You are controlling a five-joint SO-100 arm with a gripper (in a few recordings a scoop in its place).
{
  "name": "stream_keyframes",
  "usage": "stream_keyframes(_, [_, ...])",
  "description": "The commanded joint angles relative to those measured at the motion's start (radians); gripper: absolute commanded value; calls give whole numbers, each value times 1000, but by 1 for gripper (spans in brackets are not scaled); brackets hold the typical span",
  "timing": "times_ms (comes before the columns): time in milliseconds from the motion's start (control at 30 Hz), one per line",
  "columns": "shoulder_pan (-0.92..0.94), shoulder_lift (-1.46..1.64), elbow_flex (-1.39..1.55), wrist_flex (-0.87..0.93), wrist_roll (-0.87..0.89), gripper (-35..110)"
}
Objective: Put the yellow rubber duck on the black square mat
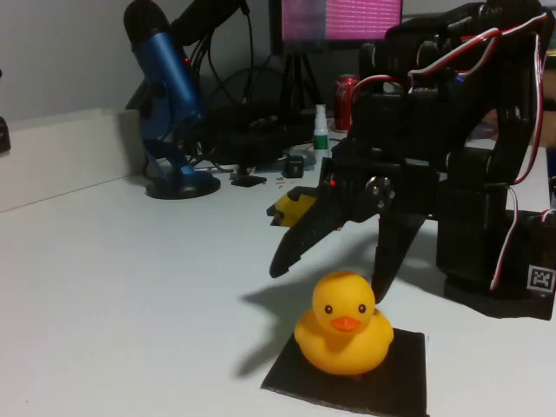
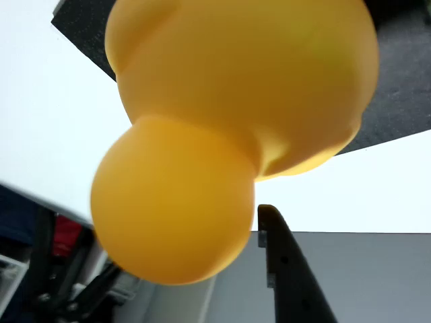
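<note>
Duck is seen upright on the mat, at about six o'clock in the fixed view, its beak turned toward the camera. The mat lies flat on the white bench, with the duck over its middle. The tool is held just behind and above the duck, at about twelve o'clock from it, with the jaws spread apart and nothing clamped between them: one dark finger slants down to the duck's ten o'clock, the other drops at its one o'clock. No contact with the duck can be made out. A yellow part is seen at the upper finger's root.

In the wrist view the duck is shown very close and upside down, body at twelve o'clock, round head at seven o'clock, the mat behind it. One dark finger is seen at five o'clock, just beside the head.

Further back on the bench, at ten o'clock, a blue microphone is stood on its base; a red can and a small bottle are seen near twelve o'clock.
</note>
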Motion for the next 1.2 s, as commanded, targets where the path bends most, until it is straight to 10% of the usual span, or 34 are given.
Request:
stream_keyframes(0, [-15, 28, -35, 71, 5, 53])
stream_keyframes(667, [8, 307, -209, 365, 9, 53])
stream_keyframes(1167, [637, 305, -331, 202, 6, 53])
